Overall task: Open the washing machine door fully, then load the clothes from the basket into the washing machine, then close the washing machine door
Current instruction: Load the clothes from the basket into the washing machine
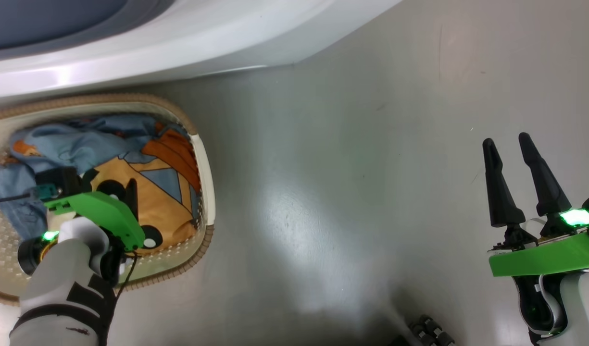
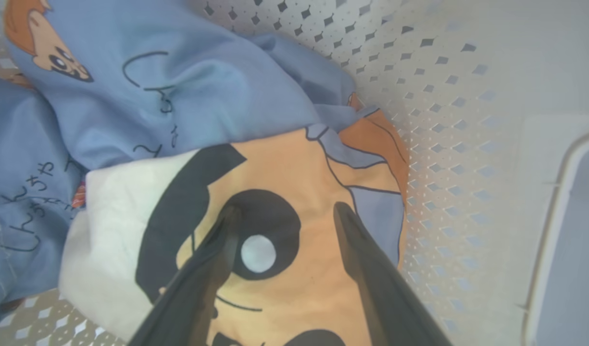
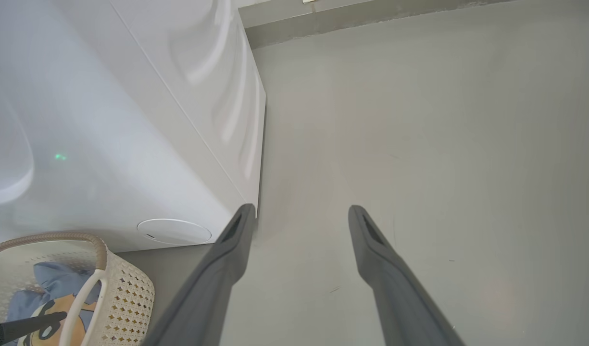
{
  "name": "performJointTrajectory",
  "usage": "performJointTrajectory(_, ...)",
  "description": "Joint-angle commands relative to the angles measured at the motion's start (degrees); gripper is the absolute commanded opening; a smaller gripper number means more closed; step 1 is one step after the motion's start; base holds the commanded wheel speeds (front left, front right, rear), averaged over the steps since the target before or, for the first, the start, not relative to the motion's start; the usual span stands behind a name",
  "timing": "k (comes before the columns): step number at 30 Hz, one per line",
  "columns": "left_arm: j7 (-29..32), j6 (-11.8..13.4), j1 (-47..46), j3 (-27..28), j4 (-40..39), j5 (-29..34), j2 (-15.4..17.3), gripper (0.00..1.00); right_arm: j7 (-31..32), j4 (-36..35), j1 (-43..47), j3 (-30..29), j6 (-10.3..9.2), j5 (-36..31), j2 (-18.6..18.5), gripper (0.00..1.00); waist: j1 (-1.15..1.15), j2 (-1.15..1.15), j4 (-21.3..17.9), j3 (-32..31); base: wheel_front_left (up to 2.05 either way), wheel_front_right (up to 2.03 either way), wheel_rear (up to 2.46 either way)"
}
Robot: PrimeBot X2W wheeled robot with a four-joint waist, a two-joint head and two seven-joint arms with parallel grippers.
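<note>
Currently left gripper [image 2: 285, 211] is hanging inside the basket [image 1: 205, 182] at 9 o'clock, jaws spread over the clothes [image 2: 294, 163], likely to straddle a fold, while right gripper [image 1: 508, 142] is idling at 3 o'clock, jaws likewise spread and empty

A laundry corner, plain enough for a test room: a white washing machine [image 3: 131, 120] stands on a bare, glossy grey floor [image 1: 371, 192], with a basket [image 1: 208, 192] of clothes [image 1: 82, 144] just before its front.
</note>
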Motion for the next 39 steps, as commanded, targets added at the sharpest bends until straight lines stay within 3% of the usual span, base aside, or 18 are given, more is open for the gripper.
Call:
performJointTrajectory(1, -0.35, 0.21, 0.7, 0.73, 0.04, -0.27, 2.02, 1.0, -0.33, -1.36, 0.69, 0.73, 0.17, 0.46, -1.0, 1.0, 0.0, 0.0, 0.02, 0.8, 0.0, 0.0, 0.0)
performJointTrajectory(30, -1.73, 1.05, -1.22, -2.64, 0.54, 0.12, 0.47, 1.0, -0.33, -2.63, 0.53, -0.42, 0.17, 1.19, -2.59, 1.0, 0.0, 0.0, 0.84, 3.86, 0.0, 0.0, 0.0)
performJointTrajectory(33, -1.83, 1.13, -1.13, -2.85, 0.56, 0.02, 0.32, 0.94, -0.33, -2.78, 0.61, -0.61, 0.17, 1.21, -2.8, 1.0, 0.0, 0.0, 0.94, 3.88, 0.0, 0.0, 0.0)
performJointTrajectory(34, -1.9, 1.18, -1.12, -2.95, 0.56, 0.02, 0.27, 0.49, -0.33, -2.83, 0.65, -0.69, 0.17, 1.22, -2.83, 1.0, 0.0, 0.0, 0.98, 3.9, 0.0, 0.0, 0.0)
performJointTrajectory(36, -2.03, 1.34, -1.12, -3.15, 0.57, 0.01, 0.09, 0.43, -0.33, -2.93, 0.73, -0.83, 0.17, 1.23, -2.89, 1.0, 0.0, 0.0, 1.08, 3.92, 0.0, 0.0, 0.0)
performJointTrajectory(39, -2.38, 1.57, -1.04, -3.38, 0.57, -0.04, -0.04, 0.07, -0.33, -3.03, 0.82, -0.92, 0.17, 1.27, -2.88, 1.0, 0.0, 0.0, 1.16, 3.9, 0.0, 0.0, 0.0)
